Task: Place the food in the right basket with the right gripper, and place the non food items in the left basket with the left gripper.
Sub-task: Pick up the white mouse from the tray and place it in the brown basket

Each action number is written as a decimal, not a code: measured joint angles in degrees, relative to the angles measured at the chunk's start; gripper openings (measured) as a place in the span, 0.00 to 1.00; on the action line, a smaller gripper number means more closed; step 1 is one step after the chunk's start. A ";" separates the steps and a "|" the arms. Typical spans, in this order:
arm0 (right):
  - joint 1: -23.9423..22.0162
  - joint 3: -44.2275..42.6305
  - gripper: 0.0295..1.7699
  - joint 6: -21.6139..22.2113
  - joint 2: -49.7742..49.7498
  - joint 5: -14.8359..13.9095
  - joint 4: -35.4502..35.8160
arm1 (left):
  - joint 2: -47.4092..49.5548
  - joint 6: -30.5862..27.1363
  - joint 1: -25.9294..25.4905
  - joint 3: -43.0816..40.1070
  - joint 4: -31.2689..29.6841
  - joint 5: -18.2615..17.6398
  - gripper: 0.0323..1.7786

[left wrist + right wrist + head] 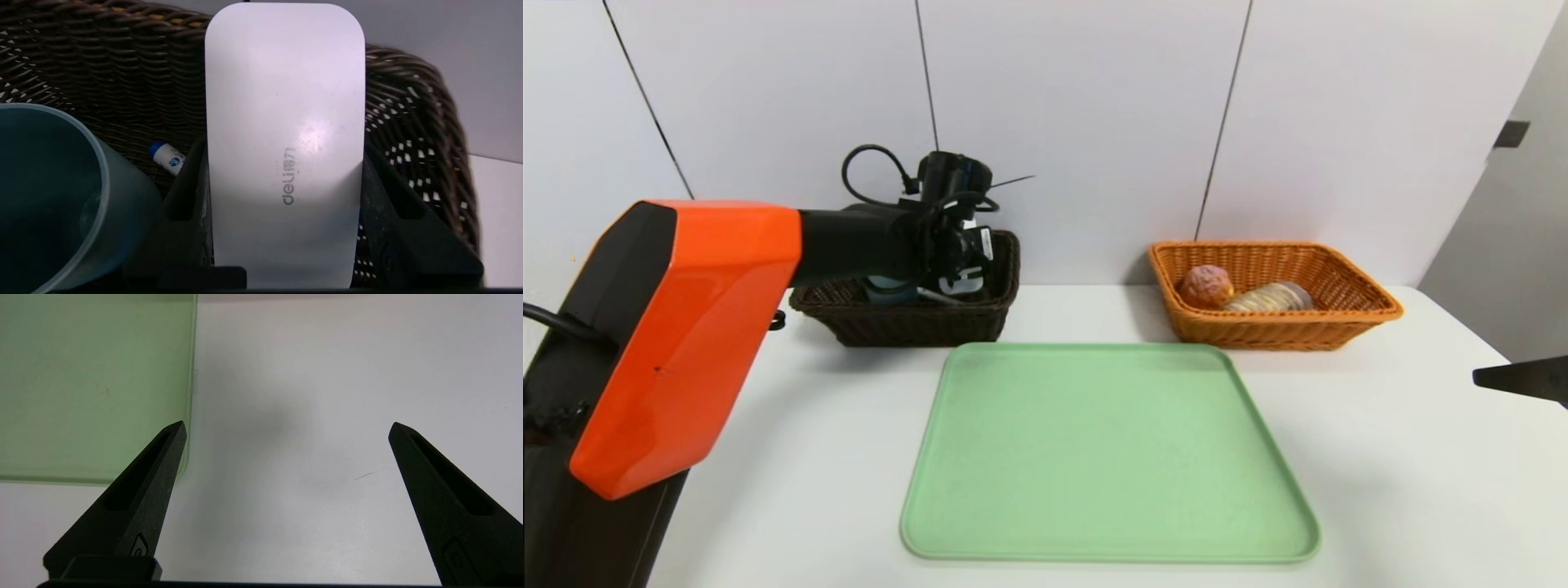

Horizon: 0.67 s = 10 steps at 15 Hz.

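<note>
My left gripper (960,273) (282,163) reaches into the dark brown left basket (915,322) (122,69), shut on a flat white oblong case (286,81) (964,284), one jaw on each long edge. Inside that basket a grey-blue cup (49,196) (888,287) stands beside the gripper. A white marker pen with a blue cap (167,157) lies on the basket floor. The orange right basket (1274,331) holds the round crackled bun (1207,286) and the ridged loaf (1270,297). My right gripper (286,428) (1523,380) hangs open and empty over the table at the right edge.
A light green tray (1107,449) (81,375) lies bare in the middle of the white table (1405,457). Its near right corner sits just beside my right gripper. White wall panels stand close behind both baskets.
</note>
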<state>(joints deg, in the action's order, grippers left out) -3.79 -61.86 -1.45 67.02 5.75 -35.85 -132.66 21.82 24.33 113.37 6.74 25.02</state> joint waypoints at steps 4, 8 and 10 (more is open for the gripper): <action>0.00 0.04 0.97 0.07 0.12 -0.02 0.00 | -1.74 0.00 -0.05 0.00 -0.40 0.04 0.55; 0.00 0.41 0.97 0.07 0.21 -0.02 0.00 | -2.49 -0.33 -0.17 0.00 -0.49 0.21 0.67; 0.02 0.67 0.97 0.07 0.21 -0.02 0.02 | -2.60 -0.44 -0.24 0.00 -0.55 0.21 0.74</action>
<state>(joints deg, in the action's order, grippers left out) -3.77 -61.18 -1.38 67.23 5.73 -35.83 -135.25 21.38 24.09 113.37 6.19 25.22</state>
